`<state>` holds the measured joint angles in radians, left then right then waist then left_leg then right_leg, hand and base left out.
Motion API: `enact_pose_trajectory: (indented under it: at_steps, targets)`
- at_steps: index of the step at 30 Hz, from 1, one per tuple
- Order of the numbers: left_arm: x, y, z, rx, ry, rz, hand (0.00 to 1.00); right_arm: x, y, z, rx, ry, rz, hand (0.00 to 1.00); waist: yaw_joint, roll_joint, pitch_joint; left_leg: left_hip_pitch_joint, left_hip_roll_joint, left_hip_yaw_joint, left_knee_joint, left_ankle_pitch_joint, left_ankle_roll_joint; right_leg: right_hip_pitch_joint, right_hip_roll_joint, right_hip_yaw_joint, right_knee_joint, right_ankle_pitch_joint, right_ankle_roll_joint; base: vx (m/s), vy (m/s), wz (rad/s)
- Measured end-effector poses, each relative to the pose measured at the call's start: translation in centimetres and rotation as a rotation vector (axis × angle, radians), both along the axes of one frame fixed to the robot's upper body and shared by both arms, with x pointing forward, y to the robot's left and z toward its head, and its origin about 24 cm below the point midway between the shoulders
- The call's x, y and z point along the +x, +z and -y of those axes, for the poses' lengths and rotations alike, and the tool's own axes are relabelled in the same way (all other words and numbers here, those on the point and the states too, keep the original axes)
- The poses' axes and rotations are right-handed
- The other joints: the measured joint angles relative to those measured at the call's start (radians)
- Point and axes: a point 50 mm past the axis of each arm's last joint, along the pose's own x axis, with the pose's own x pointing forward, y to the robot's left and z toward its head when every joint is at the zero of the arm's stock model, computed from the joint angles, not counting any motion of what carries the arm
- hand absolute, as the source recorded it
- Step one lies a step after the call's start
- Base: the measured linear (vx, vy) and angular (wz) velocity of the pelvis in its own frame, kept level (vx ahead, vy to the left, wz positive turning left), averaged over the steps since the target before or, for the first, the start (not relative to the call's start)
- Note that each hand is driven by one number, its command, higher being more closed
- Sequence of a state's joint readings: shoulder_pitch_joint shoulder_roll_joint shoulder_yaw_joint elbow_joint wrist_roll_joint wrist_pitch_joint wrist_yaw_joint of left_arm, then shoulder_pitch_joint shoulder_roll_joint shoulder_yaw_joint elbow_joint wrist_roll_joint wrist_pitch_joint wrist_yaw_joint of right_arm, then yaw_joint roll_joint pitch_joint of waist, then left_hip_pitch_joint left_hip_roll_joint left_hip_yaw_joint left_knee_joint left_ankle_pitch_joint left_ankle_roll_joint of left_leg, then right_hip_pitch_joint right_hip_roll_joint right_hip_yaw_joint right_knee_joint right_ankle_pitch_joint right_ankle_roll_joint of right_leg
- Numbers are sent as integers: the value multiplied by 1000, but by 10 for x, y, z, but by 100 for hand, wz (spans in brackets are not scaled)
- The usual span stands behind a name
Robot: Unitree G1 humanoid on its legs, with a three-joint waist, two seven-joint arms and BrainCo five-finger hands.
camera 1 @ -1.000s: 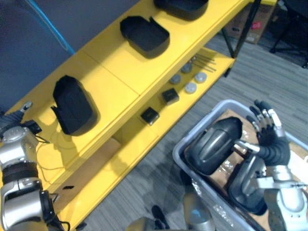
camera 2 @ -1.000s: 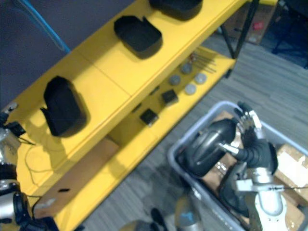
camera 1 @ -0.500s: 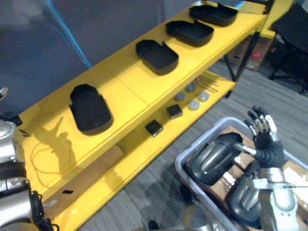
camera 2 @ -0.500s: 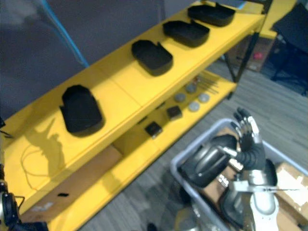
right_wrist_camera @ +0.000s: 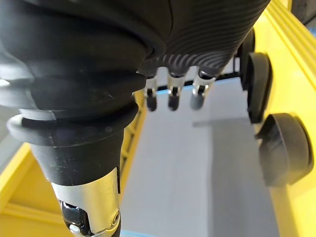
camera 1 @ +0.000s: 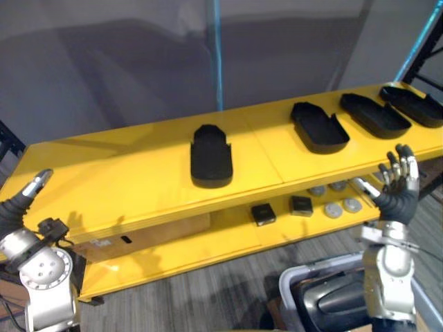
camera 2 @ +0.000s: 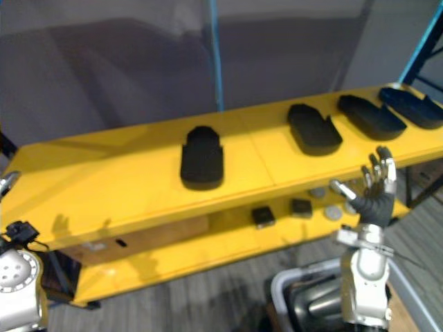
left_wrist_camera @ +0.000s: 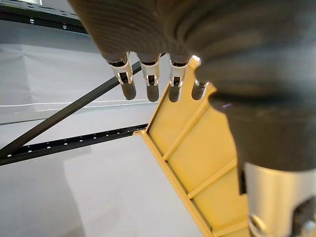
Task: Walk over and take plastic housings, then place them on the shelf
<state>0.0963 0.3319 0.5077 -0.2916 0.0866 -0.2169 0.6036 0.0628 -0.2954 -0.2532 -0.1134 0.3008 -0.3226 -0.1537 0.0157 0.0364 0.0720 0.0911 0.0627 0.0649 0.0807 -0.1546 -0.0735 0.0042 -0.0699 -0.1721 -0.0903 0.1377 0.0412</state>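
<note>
The right hand (camera 1: 396, 185) is raised upright, fingers straight and fanned apart, holding nothing; its dark ribbed back faces the head camera. The left hand (camera 1: 21, 200) sits low at the left, fingers (left_wrist_camera: 149, 86) straight, empty.

On the shelf's top board (camera 1: 118, 173), 1 housing (camera 1: 211, 155) lies near the middle, 3 more to its right. On the lower board (camera 1: 208, 242), 2 blocks (camera 1: 263, 214) sit left of the discs (camera 1: 334, 209). A bin (camera 1: 297, 277) stands before the shelf's right end.

My right hand (right_wrist_camera: 170, 96) holds nothing, fingers straight and relaxed. Beyond them, black housings (right_wrist_camera: 284, 148) sit in a row on the yellow shelf (right_wrist_camera: 296, 54).
</note>
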Motion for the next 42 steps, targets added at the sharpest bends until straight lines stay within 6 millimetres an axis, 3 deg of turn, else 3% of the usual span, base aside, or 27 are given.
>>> enact_pose_trajectory:
  at_steps: [6, 10, 13, 16, 18, 21, 23, 29, 33, 42]
  targets:
    - [-9, -9, -4, -62, 58, 22, 0, -8, -8, 6, 58, -61, -7, 0, -1, -4, 29, -10, -4, -9, 0, 0, 0, -2, -7, -12, 9, 4, 4, -6, 2, 6]
    - [-26, -35, -3, -175, 155, 2, 0, -29, -27, 20, 122, -169, -75, 0, -14, -12, 40, -48, 7, 6, -6, -4, 7, -6, -25, -72, 9, -3, 10, 9, -10, 46]
    - [-45, -77, -9, -343, 294, -98, 0, -34, -34, 24, 149, -201, -113, 0, -16, -9, 42, -75, 25, 64, -19, 36, -14, -6, -47, -133, 10, -5, 18, 49, 18, 65]
    - [-92, -140, -24, -589, 521, -259, 0, -25, -36, 13, 166, -155, -129, 0, 16, -16, 41, -69, 16, 60, -36, 45, -16, -4, -55, -134, 10, -5, 20, 53, 55, 10]
    - [-125, -185, -22, -734, 626, -417, 0, -14, -32, 3, 139, -115, -132, 0, 38, -24, 41, -54, 13, 59, -44, 48, -17, 7, -57, -134, 10, -6, 21, 52, 38, 6]
    - [-154, -221, -11, -865, 664, -550, 0, 3, -23, -8, 105, -63, -107, 0, 51, -36, 34, -53, 4, 53, -48, 48, -17, 15, -69, -142, 10, -18, 38, 38, 27, 13]
    - [-163, -240, -2, -923, 646, -638, 0, 18, -16, -13, 73, -22, -93, 0, 55, -37, 33, -53, 0, 52, -50, 48, -15, 16, -72, -143, 10, -18, 38, 5, 16, 3]
    - [-177, -271, 17, -1074, 553, -765, 0, 42, 10, -23, 19, 53, -17, 0, 60, -43, 30, -43, -2, 42, -74, 65, -14, 22, -74, -153, 10, -18, 38, 1, 2, 5]
    - [-182, -293, 41, -1195, 427, -896, 0, 54, 19, -48, -57, 149, -1, 0, 63, -50, 24, -35, -2, 36, -78, 67, -14, 32, -73, -155, 10, -19, 38, 1, -2, 3]
    - [-163, -310, 71, -1223, 38, -1125, 0, 57, 9, -95, -525, 291, -91, 0, 68, -77, 14, -2, -4, 41, -141, 91, -17, 36, -73, -156, 10, -28, 48, -7, -1, 1]
